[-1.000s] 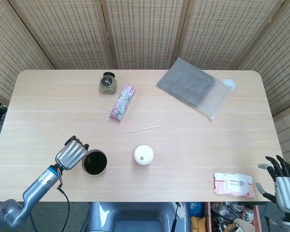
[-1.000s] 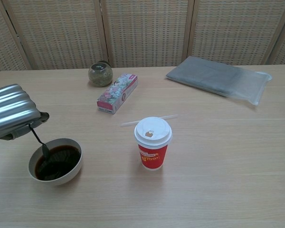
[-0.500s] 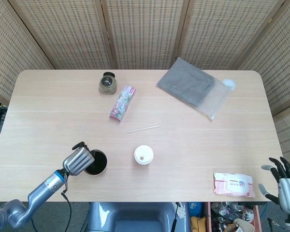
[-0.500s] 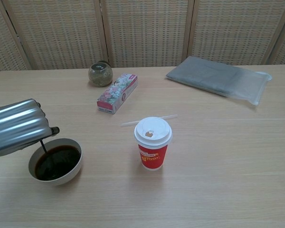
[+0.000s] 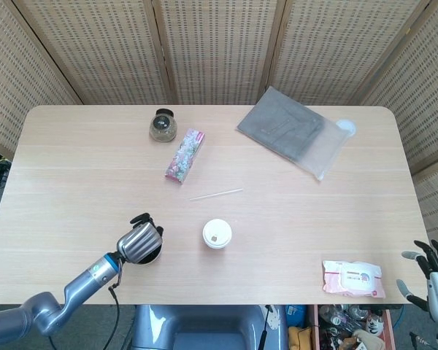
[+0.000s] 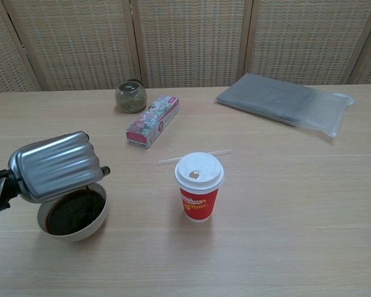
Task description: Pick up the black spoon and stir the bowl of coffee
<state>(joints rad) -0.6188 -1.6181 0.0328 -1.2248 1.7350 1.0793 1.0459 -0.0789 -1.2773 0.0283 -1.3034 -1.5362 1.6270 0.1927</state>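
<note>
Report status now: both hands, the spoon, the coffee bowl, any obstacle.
Left hand over bowl of coffee, holding black spoon, tip down in the coffee. Right hand open, off the table edge. Lidded paper cup beside bowl, not touching.

Left hand [image 6: 55, 166] brushed ribbed metal, satin sheen. Table [image 6: 284, 204] light wood-grain, matt. Cup [image 6: 198, 201] glossy red paper, white plastic lid [image 6: 199, 170]. Bowl [image 6: 80, 232] smooth, pale; coffee [image 6: 71, 211] dark.

A lidded red paper cup [image 6: 198, 185] stands near a white straw [image 6: 193, 156]; further back lie a floral box [image 6: 152, 120], a glass jar [image 6: 130, 97] — and a grey bag [image 6: 283, 102]; wipes pack [image 5: 353, 278] at the table's edge.
</note>
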